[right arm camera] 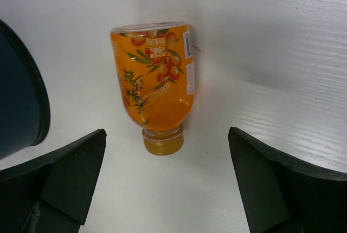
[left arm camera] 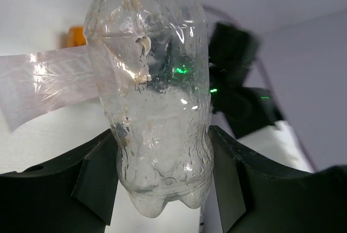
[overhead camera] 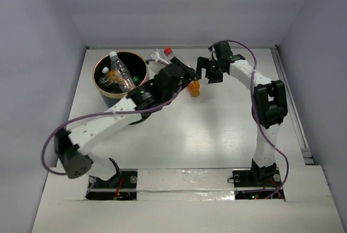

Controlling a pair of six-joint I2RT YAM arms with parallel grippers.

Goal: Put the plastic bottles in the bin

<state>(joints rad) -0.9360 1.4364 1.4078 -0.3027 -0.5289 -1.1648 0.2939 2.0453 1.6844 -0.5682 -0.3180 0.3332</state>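
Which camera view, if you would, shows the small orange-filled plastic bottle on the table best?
The right wrist view: the small orange-filled plastic bottle lies centred and large, label and cap clear. Top external shows only a small orange spot. Left wrist shows at most an orange sliver behind a clear plastic bottle.

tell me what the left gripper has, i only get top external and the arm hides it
Observer: The left gripper is shut on a clear bottle, a finger on each side.
Operator: and the right one
Observer: The right gripper is open; the orange bottle lies on the table ahead, touching neither finger.
Operator: where's its cap
Observer: Its cap points back toward the gripper.
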